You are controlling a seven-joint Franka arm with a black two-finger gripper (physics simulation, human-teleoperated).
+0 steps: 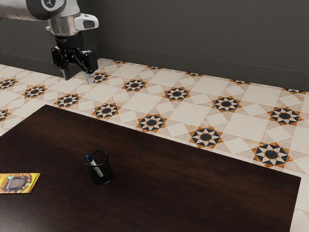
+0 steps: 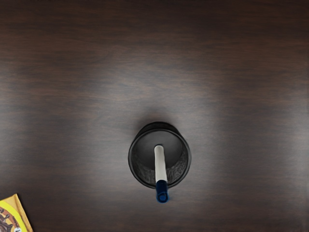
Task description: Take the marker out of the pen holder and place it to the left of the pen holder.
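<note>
On the dark wooden table (image 1: 159, 193), the marker (image 1: 97, 169) stood in the pen holder (image 1: 107, 178), its blue cap (image 2: 162, 192) leaning toward the exterior view's eleven o'clock. The gripper (image 1: 77, 76) hung empty, fingers (image 1: 89, 78) wide apart; the approach seemed in hand, the next move calling for careful descent onto the cap.

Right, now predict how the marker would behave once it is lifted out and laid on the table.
The marker looks slim and straight, so it would probably stay stiff in a grip. Its barrel appears rounded, so it may roll when laid on the flat table.
</note>
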